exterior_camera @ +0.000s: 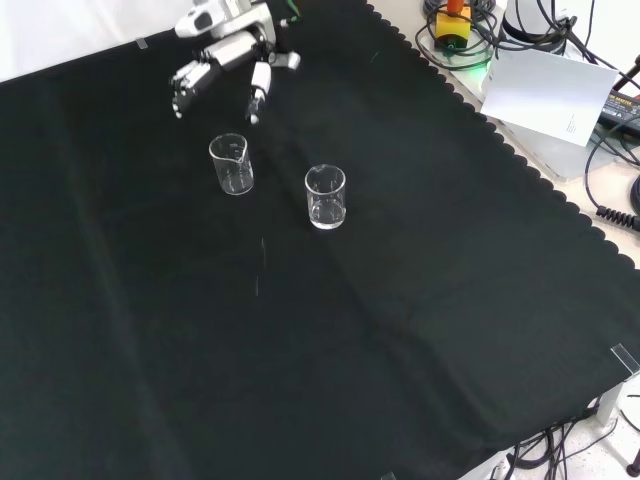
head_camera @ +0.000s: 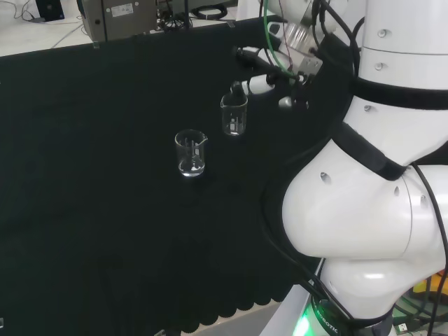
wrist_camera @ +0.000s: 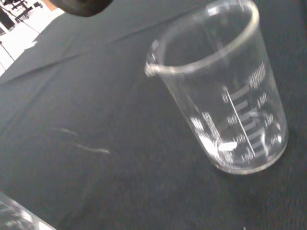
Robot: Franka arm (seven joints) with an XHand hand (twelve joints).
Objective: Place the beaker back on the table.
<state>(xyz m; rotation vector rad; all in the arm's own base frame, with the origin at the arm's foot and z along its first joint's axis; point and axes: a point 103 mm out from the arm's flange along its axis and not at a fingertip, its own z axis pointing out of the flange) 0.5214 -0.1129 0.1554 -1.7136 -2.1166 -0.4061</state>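
So the hand (exterior_camera: 225, 60) hangs just above the beaker (exterior_camera: 231, 165) with its fingers spread and touching nothing. The beaker stands upright on the black cloth (exterior_camera: 330, 330), and a second beaker (exterior_camera: 326, 197) sits near it, to its right in the front view.

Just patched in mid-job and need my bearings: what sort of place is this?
Probably a robotics lab bench. Two glass beakers stand on a black cloth, the hand above them, with cables and equipment at the cloth's edge.
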